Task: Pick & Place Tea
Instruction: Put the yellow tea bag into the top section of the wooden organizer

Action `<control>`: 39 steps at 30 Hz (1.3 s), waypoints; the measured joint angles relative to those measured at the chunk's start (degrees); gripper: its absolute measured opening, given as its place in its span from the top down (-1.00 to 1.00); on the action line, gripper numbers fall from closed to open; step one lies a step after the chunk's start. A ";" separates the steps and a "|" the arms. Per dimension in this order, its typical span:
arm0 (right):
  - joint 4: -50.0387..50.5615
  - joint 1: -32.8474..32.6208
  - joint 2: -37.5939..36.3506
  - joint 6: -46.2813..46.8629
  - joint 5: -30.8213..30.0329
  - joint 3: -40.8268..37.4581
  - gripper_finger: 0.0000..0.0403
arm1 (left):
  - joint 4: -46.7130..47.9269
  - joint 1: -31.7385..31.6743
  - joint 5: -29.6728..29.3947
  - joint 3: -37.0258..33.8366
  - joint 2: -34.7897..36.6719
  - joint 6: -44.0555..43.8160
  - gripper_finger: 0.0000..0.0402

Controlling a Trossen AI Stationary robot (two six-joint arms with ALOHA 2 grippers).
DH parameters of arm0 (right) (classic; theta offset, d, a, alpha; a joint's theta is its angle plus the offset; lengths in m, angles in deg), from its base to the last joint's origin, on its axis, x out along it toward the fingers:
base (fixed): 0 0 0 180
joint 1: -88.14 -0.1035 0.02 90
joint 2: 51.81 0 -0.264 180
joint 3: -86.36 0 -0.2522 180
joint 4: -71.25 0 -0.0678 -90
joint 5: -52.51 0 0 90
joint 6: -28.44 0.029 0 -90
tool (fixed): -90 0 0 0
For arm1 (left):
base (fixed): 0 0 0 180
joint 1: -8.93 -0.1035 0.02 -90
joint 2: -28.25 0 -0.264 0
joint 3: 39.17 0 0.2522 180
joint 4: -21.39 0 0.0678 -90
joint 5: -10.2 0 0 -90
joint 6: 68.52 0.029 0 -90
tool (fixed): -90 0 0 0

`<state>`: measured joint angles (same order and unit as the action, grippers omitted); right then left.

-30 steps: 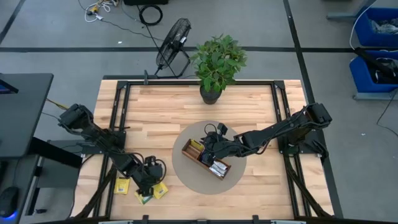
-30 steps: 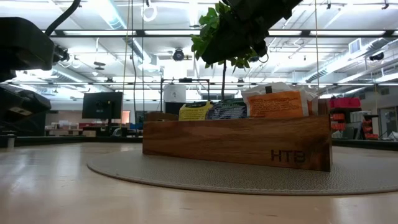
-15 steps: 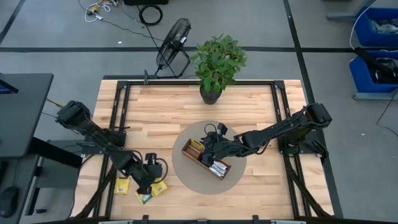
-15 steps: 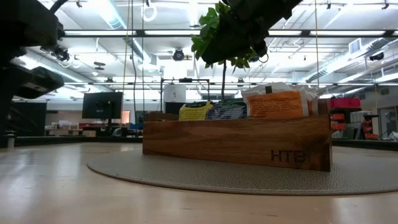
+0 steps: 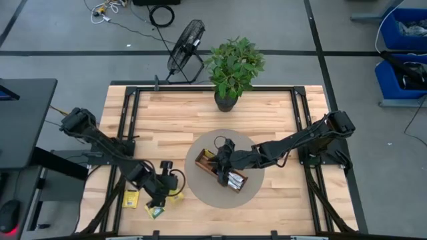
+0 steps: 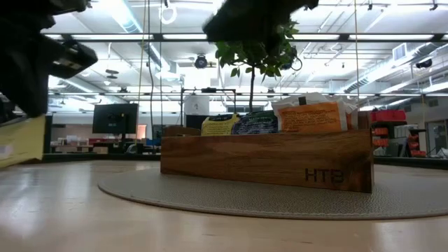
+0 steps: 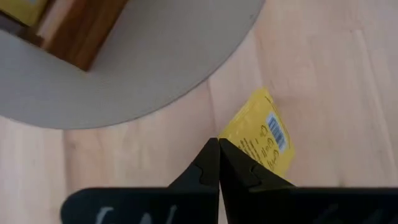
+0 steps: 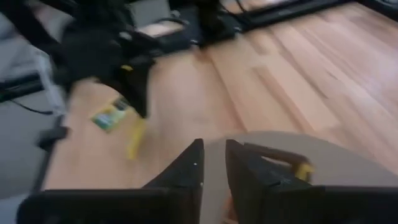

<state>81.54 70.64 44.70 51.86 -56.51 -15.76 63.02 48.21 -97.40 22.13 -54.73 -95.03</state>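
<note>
My left gripper (image 5: 168, 191) (image 7: 219, 143) is near the table's near-left corner, just left of the round grey mat (image 5: 200, 190), and is shut on a yellow tea sachet (image 7: 261, 140) (image 6: 21, 140). Two more sachets lie flat on the wood, one (image 5: 131, 198) to its left and one (image 5: 155, 212) nearer the table's edge. My right gripper (image 5: 220, 163) (image 8: 214, 146) hovers over the left part of the wooden tray (image 5: 223, 171), with a narrow gap between its fingers and nothing in them. The tray (image 6: 266, 159) holds upright yellow (image 6: 220, 124), navy (image 6: 255, 122) and orange (image 6: 311, 115) sachets. My left gripper pinches the yellow sachet by its upper edge (image 7: 231, 138) between the two shut fingers, coming from above. The sachet hangs below the fingers, lifted clear of the wood (image 8: 135, 142).
The tray stands on the mat in the table's middle. A potted plant (image 5: 233, 67) stands at the far edge, and a fan (image 5: 185, 47) lies beyond it on the floor. Bare wood stretches across the far half and the near right.
My left gripper has risen from the table's near-left corner and moved a little right toward the mat, carrying the yellow sachet, which now hangs clear of the wood. My right gripper has moved toward the table's near edge.
</note>
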 joint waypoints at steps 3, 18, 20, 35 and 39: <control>-2.94 0.06 0.41 -0.14 3.70 0.02 0.52 | 0.75 -0.74 -0.29 0.96 0.00 2.02 1.00; -15.29 -0.02 8.77 1.65 11.08 0.00 -0.23 | 0.72 -5.75 -0.42 4.38 0.13 13.16 1.00; -15.42 -0.03 9.87 1.62 11.03 0.38 -0.23 | 0.56 -6.15 -0.33 4.38 0.13 13.69 1.00; -2.69 -0.55 18.93 -2.90 8.50 13.85 -0.11 | 0.67 -7.66 -0.40 9.36 0.24 20.21 1.00; -2.47 -0.64 18.88 -2.92 8.50 14.17 -0.11 | 1.54 -8.01 -0.42 9.43 0.24 20.34 1.00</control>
<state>79.07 70.00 63.58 48.94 -48.02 -1.59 64.56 40.19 -97.82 31.56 -54.49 -74.69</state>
